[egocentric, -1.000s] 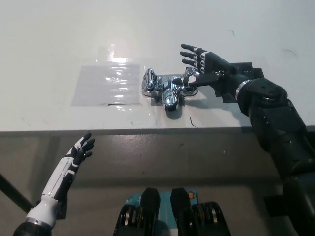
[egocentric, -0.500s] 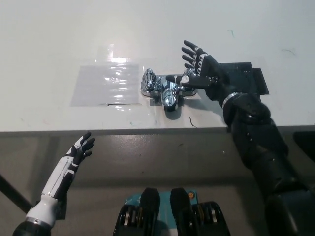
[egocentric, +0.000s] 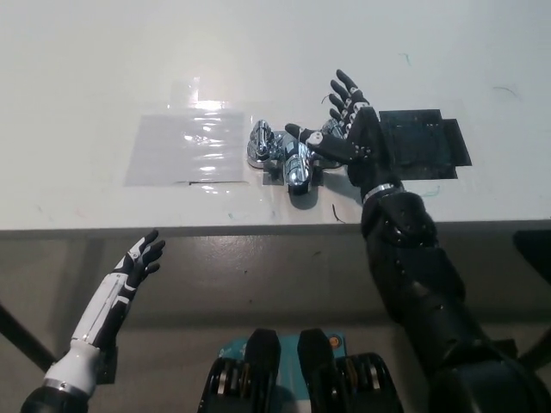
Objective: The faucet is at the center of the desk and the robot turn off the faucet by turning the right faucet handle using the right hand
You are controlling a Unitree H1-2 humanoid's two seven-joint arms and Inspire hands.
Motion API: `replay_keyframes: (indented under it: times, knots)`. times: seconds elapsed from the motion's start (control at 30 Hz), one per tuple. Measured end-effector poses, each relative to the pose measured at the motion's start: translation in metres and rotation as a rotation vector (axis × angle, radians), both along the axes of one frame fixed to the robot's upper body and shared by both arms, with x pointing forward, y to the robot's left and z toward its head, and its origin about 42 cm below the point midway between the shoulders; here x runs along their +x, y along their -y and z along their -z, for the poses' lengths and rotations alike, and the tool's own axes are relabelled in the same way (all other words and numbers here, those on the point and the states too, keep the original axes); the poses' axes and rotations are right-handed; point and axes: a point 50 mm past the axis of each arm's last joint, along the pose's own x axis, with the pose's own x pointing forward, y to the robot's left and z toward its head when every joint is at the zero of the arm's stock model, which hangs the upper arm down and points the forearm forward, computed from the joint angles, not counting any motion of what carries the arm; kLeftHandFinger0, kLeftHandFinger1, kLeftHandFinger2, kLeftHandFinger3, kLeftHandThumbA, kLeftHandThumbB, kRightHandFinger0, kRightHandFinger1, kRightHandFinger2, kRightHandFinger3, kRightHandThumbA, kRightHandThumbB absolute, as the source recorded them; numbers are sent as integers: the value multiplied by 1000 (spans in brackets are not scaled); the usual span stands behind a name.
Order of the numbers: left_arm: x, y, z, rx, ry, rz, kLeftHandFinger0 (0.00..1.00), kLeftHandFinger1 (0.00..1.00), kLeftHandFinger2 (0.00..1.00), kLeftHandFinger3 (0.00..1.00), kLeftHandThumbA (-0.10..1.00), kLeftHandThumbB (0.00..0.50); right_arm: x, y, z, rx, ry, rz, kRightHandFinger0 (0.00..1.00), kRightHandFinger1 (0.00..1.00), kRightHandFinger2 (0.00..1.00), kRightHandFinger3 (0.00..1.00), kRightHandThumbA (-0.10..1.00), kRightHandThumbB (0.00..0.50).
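At the middle of the white surface [egocentric: 103, 77] sits the chrome faucet [egocentric: 288, 155], and our black right hand [egocentric: 349, 136] lies over its right faucet handle [egocentric: 325, 138]. Over the last second our wrist has swung from the right side round toward the near edge, uncovering the black mat [egocentric: 424, 142], while the thumb has swept across the faucet body. We judge that the handle is mid-turn. The fingers are spread, pressing on the handle rather than clenched around it. Our white left hand [egocentric: 142, 258] rests low, below the surface edge, fingers released. A clear plastic sheet [egocentric: 185, 146] lies beside the faucet.
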Motion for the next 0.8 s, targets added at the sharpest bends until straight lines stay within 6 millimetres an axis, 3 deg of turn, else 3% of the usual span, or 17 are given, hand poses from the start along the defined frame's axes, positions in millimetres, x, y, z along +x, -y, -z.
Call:
replay_keyframes:
  times: [0.03,0.07,0.13,0.3,0.57,0.8]
  knots:
    - [0,0,0,0,0,0,1000,1000,1000,1000,1000,418,-2,-3,0,5,1,24,1000,1000,1000,1000,1000,377]
    - [0,0,0,0,0,0,1000,1000,1000,1000,1000,417,-3,-5,-1,8,1,38,1000,1000,1000,1000,1000,339]
    - [0,0,0,0,0,0,1000,1000,1000,1000,1000,425,-5,-8,-2,9,0,75,1000,1000,1000,1000,1000,311]
    - [0,0,0,0,1,0,1000,1000,1000,1000,1000,424,-13,-24,-8,13,8,184,1000,1000,1000,1000,1000,288]
    - [1,-1,-2,3,5,1,1000,1000,1000,1000,1000,415,-20,-41,-19,-11,38,289,1000,1000,1000,1000,1000,295]
    - [4,0,-5,3,15,4,1000,1000,1000,1000,1000,401,-21,-41,-44,-4,136,286,1000,1000,1000,1000,1000,359]
